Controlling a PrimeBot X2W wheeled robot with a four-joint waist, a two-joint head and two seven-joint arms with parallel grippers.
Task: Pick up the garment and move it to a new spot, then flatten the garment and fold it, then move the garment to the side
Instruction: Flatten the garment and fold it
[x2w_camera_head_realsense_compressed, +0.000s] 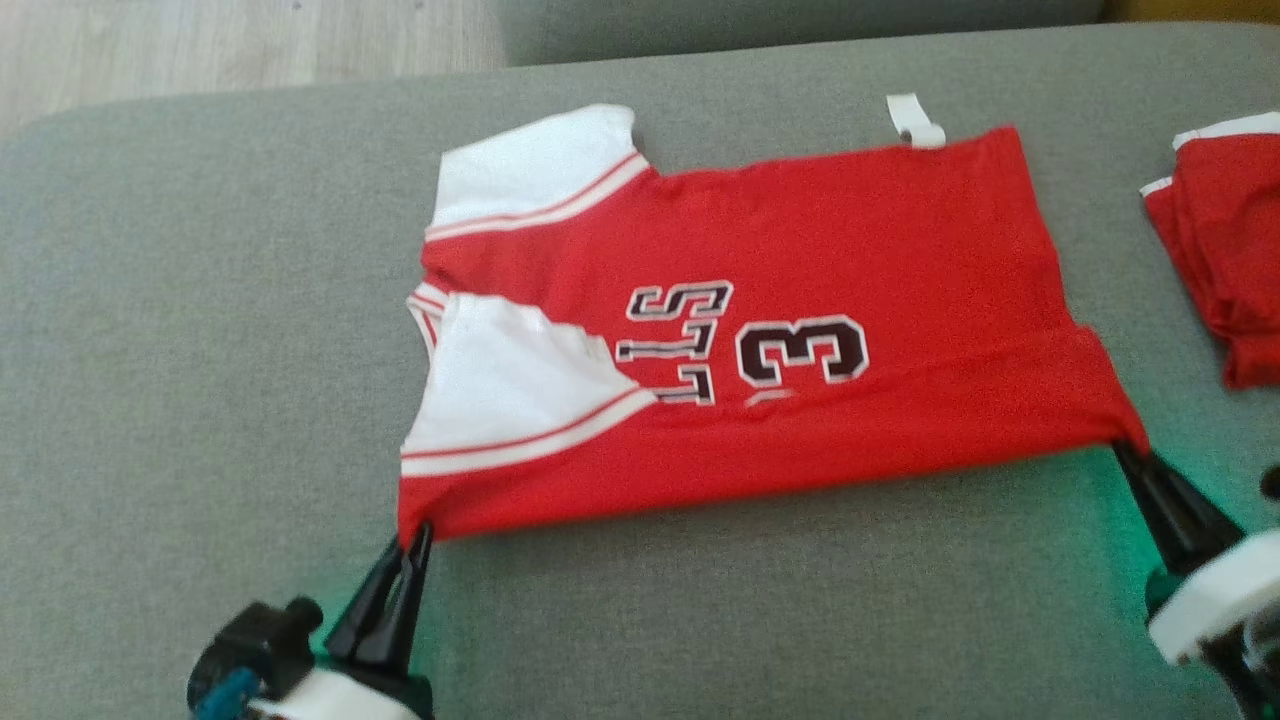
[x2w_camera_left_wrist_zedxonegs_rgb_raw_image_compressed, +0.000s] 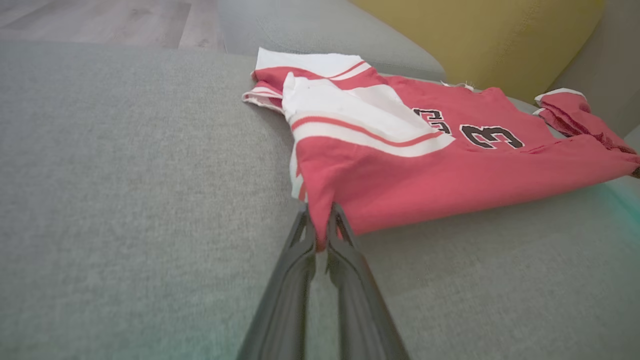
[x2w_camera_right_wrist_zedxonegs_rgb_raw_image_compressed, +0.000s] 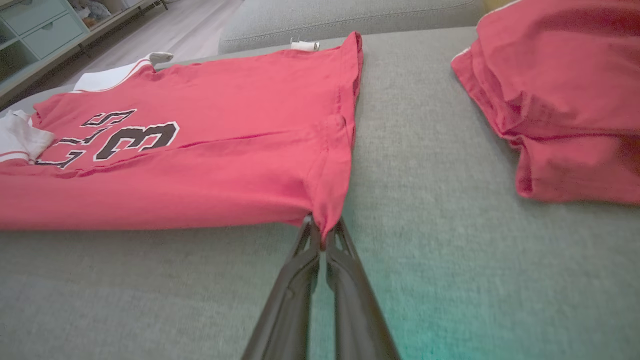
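Shirt partly folded on the sofa, closer to its far edge, long axis left to right, near edge stretched between left gripper pinched on the shoulder corner and right gripper pinched on the hem corner, cloth beyond both, neither nearer.

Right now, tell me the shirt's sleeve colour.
Sleeves: white with a red stripe, clearest in head view.
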